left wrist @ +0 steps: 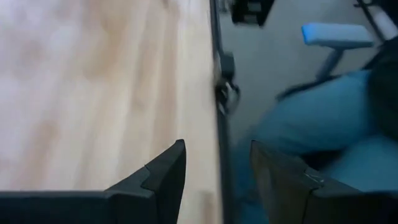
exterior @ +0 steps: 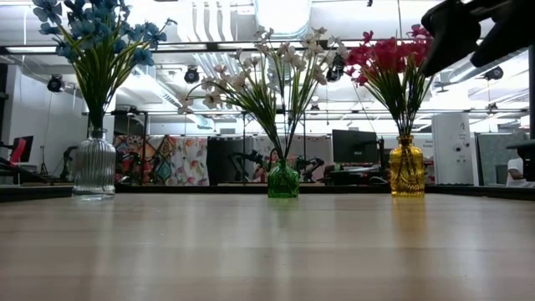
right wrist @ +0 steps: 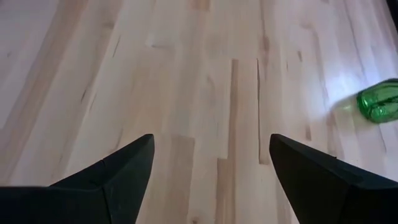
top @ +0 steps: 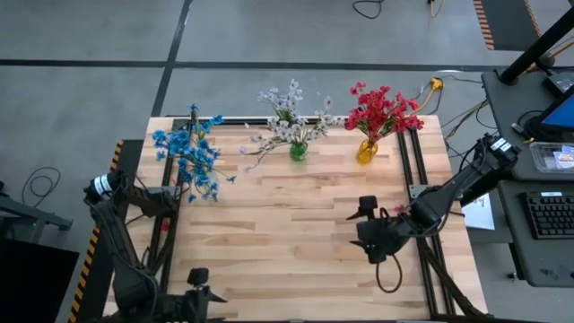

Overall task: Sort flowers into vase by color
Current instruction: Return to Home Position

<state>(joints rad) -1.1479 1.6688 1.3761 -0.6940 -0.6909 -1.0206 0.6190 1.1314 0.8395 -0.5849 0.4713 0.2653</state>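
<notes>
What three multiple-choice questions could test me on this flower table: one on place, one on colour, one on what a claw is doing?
1. Which vase stands in the middle? A clear, B green, C yellow.
2. What colour are the flowers in the yellow vase? A blue, B white, C red.
3. What does the right gripper hold? A nothing, B a stem, C a vase.

Answers:
1 B: the green vase stands between the clear vase and the yellow one.
2 C: red flowers rise from it.
3 A: its fingers are spread, with only bare table between them.
The left gripper waits open at the table's edge.
</notes>
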